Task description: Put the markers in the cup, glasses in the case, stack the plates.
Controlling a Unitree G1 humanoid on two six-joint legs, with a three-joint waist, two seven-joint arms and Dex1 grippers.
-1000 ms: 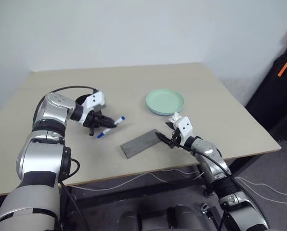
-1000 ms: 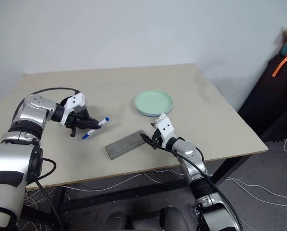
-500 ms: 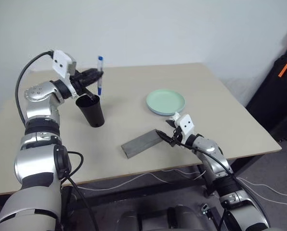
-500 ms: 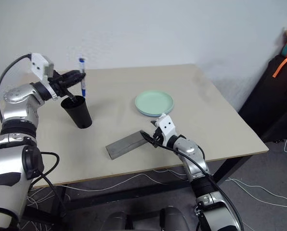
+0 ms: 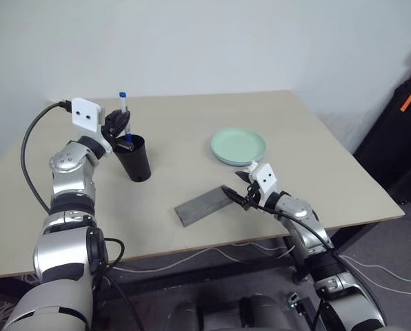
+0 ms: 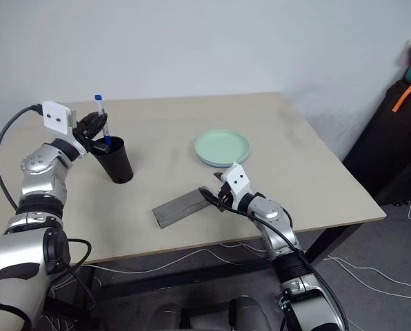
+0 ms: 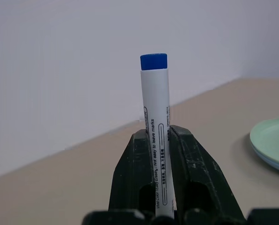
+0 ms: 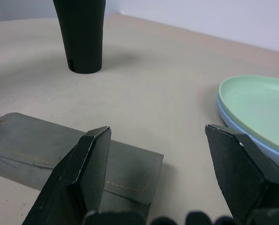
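Near edge: one grey case (image 5: 204, 204), lid shut, stiff and light; right gripper (image 5: 237, 195) spread wide at its end, holding nothing. Beyond, two plates (image 5: 238, 147) stacked, rigid. Far left: left gripper (image 5: 118, 125) pinches one slick, light marker (image 7: 155, 140) mid-barrel, upright over the one cup (image 5: 135, 159), which tips easily.
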